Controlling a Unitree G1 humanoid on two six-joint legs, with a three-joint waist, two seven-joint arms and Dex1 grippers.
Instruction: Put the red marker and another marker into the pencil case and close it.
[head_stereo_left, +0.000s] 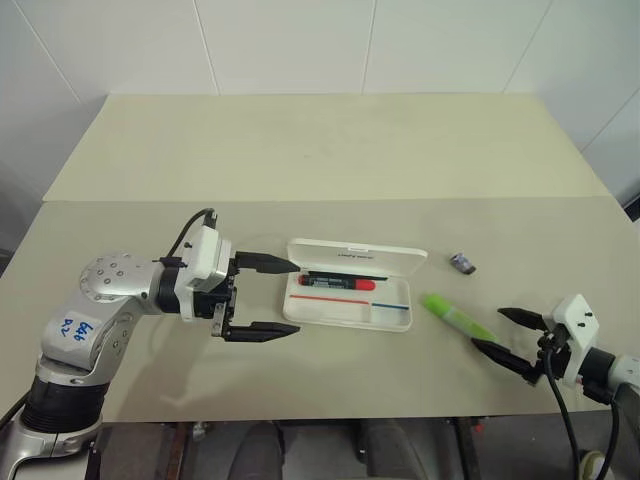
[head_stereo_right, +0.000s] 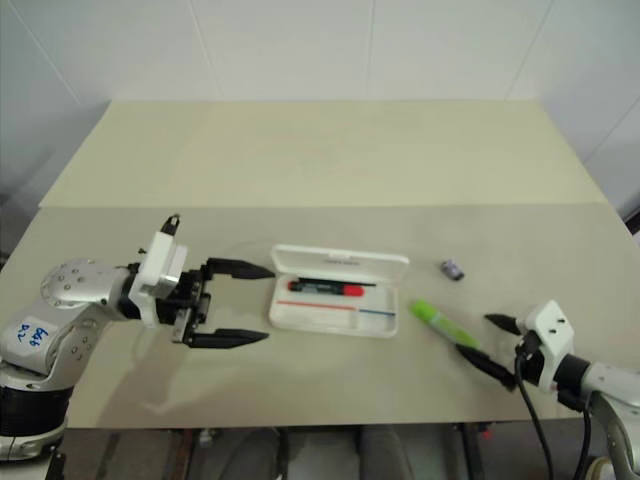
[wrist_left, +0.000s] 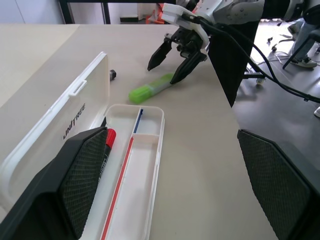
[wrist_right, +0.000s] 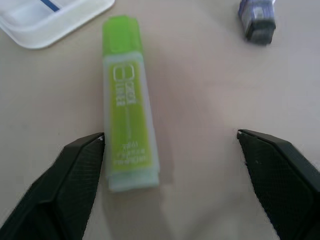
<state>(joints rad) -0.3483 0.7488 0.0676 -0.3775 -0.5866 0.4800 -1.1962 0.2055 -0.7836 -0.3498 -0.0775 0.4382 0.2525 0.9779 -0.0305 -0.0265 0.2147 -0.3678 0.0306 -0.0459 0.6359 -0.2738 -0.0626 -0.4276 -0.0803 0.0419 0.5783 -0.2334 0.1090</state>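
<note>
The pencil case (head_stereo_left: 392, 318) lies open in the middle of the table, its lid (head_stereo_left: 400, 262) laid back. The red marker (head_stereo_left: 338, 283) rests inside its tray. The other marker, a lime-green highlighter (head_stereo_left: 455, 318), lies on the table just right of the case. My right gripper (head_stereo_left: 489, 329) is open low over the table, and the highlighter's near end (wrist_right: 129, 165) lies between its fingers, close beside one finger (wrist_right: 80, 175). My left gripper (head_stereo_left: 296, 297) stands open at the case's left end, holding nothing.
A small grey-purple bit (head_stereo_left: 462, 263) lies on the table behind the highlighter. The table's front edge runs close below both grippers. A seam crosses the table behind the case, with bare tabletop beyond it up to the white wall.
</note>
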